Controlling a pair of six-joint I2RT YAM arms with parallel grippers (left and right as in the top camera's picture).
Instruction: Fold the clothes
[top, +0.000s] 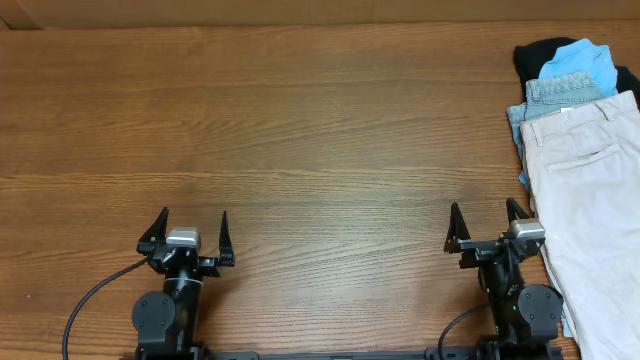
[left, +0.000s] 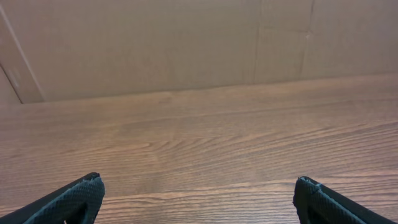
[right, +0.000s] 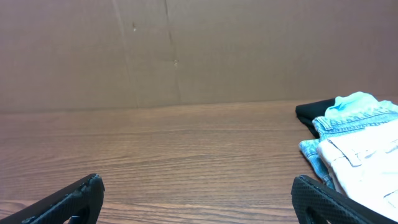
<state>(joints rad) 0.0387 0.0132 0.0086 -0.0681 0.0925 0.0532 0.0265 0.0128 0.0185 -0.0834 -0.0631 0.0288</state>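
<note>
**benchtop_bob:** Ok, biggest thing first: what's the layout here?

**foldbot_fan:** The wooden table (top: 300, 130) fills pretty much the whole overhead view, with a brown cardboard wall (left: 155, 43) standing behind its far edge. All the laundry is bunched up along the right edge.

**benchtop_bob:** What's in the pile?

**foldbot_fan:** The beige shorts (top: 590, 190) are on top and the biggest piece by far. They lie flat, waistband toward the far side and welt pocket facing up, and they run down to the near edge. The denim shorts (top: 560, 92) poke out from under them at the far end. Then there's the sky-blue garment (top: 580, 58) crumpled on the denim, and the black garment (top: 535, 55) at the very back corner.

**benchtop_bob:** And where are the pincers relative to all that?

**foldbot_fan:** The right gripper (top: 483, 208) sits at the near edge, just beside the left hem of the beige shorts. Its jaws are spread wide with nothing between them. Can't tell if the arm's body actually touches the cloth. In the right wrist view the pile sits ahead of the gripper and off to the right.

**benchtop_bob:** And the left one?

**foldbot_fan:** The left gripper (top: 192, 218) is at the near edge too, well apart from the clothes. Its fingers are also splayed wide over bare wood, holding nothing.
</note>
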